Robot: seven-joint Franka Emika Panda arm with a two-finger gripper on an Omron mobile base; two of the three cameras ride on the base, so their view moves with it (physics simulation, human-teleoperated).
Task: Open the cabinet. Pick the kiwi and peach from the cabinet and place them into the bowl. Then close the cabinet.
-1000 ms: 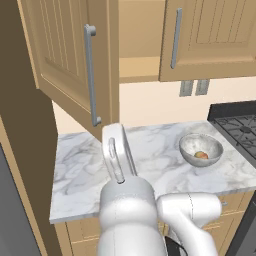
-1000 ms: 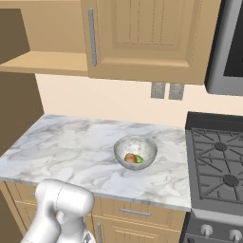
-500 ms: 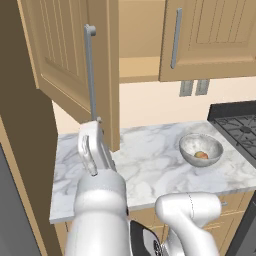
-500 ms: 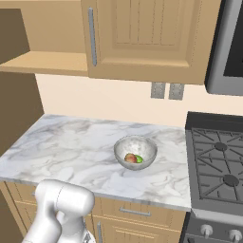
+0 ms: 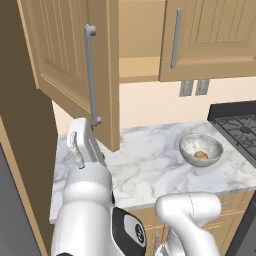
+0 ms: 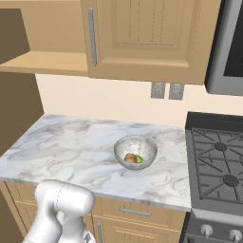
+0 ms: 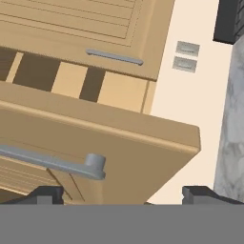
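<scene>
Grey bowl (image 6: 135, 151) with peach (image 6: 130, 158) and kiwi (image 6: 139, 159)

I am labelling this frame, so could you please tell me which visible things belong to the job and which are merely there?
Job:
- light-wood wall cabinet, left door swung open
- speckled grey bowl
- reddish-orange peach, in bowl
- green kiwi, in bowl
- open gripper

Merely there:
- black gas stove
- grey wall outlets

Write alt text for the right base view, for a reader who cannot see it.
A speckled grey bowl holding a reddish peach and a green kiwi sits on a marble counter, left of a gas stove. Above, the wall cabinet has its left side open, showing a bare shelf.
</scene>
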